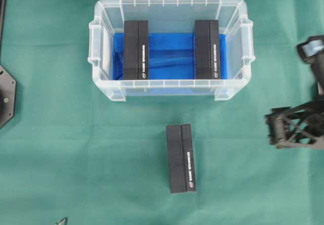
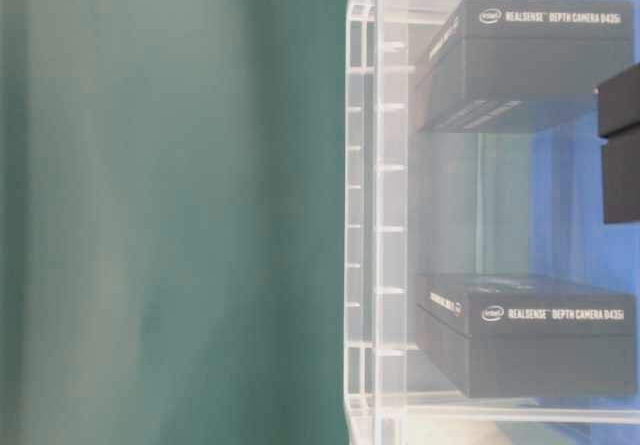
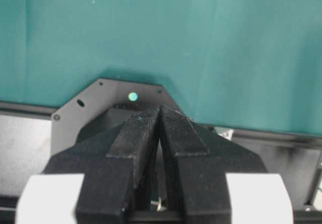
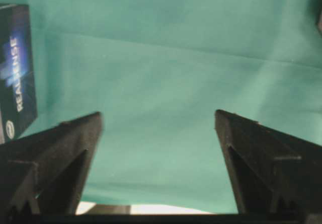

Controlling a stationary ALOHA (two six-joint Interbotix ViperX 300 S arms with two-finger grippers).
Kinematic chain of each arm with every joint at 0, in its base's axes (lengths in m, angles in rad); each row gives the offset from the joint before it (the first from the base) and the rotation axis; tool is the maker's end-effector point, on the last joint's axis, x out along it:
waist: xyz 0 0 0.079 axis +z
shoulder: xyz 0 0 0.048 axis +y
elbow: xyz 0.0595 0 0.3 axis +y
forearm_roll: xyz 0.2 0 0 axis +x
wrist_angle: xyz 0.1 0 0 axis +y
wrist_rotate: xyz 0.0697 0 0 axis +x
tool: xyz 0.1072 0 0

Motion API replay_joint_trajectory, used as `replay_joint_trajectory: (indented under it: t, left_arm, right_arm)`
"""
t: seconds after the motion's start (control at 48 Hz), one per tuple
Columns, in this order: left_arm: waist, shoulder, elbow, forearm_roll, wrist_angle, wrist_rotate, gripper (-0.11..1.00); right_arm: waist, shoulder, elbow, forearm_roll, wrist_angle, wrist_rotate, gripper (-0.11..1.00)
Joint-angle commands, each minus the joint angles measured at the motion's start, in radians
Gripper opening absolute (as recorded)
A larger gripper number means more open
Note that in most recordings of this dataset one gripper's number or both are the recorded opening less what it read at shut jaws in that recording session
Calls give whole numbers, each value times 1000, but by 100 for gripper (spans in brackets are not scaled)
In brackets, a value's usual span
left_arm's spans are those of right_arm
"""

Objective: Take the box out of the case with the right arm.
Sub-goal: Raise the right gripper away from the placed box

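Right gripper spread wide and empty over the green cloth; left gripper pressed together. One box lying on the cloth in front of the case. Two more boxes standing inside, left and right, on the blue sheet.

Clear case on green cloth w/ two black RealSense boxes inside, well apart.

Case clear glossy plastic; boxes matt black card; table cloth green, creased.
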Motion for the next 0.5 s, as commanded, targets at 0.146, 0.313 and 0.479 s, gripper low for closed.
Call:
replay_joint_trajectory:
  t: [0.146,0.313,0.479]
  left_arm:
    - [-2,0,-15,2,-5,2,0]
    - [-2,-2,-15,5,-5,3,0]
    - [-2,-2,-14,5,-5,3,0]
  right_arm:
    - [9,-54,17,-5,-5,8,91]
    - [-2,-49,17,-8,-2,-2,91]
    - [-63,-72,32,-17,0,-48,91]
